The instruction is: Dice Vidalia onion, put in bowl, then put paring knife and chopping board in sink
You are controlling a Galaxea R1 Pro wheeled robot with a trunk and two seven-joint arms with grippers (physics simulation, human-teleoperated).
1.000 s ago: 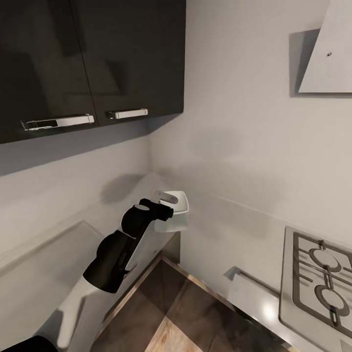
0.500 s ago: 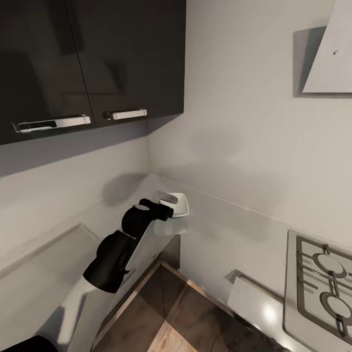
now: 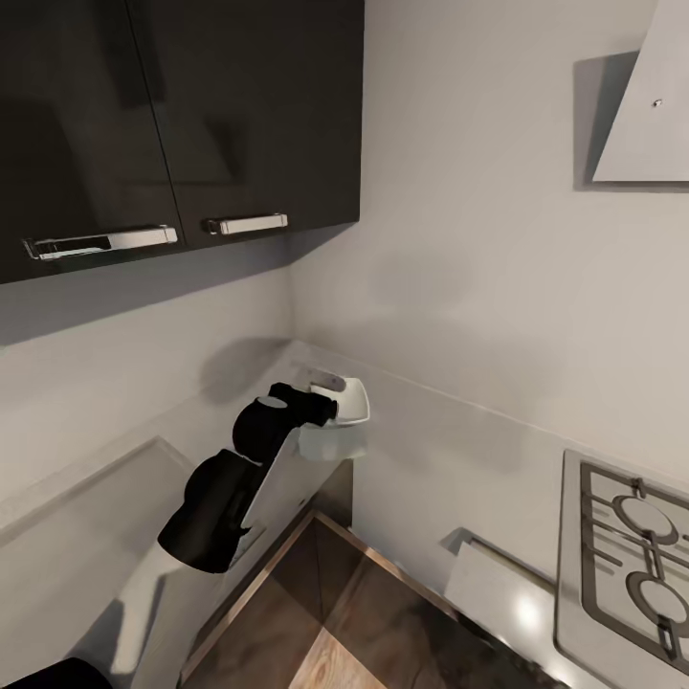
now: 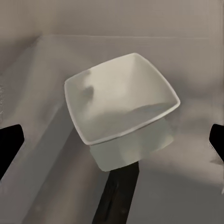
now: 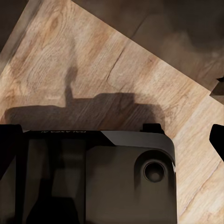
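In the left wrist view our left jaws (image 4: 112,140) stand wide apart, one dark fingertip at each side of the picture, with nothing between them but air; the bowl (image 4: 119,98) sits ahead of them, untouched and seemingly empty. From the head view the left gripper (image 3: 321,407) hovers just beside the near rim of the bowl (image 3: 352,400), which rests at the inner corner of the counter (image 3: 459,450), close to the front edge where the two runs of counter meet. We judge that this placement is the main hazard: the bowl appears to reach right to the counter's edge, so a forward nudge from an open fingertip could slide it or tip it off toward the wooden floor (image 5: 116,70). A grip on the thin, glossy rim could also slip. The right jaws (image 5: 112,135) point down at that floor above the robot's dark base (image 5: 93,182); we see parts of both tips set apart, empty. The onion, knife, board and sink are not visible to us here, so we cannot tell how far the dicing stands; handling the bowl before it is filled would risk wasted motion. The stove grate (image 3: 632,555) lies well apart along the far counter.
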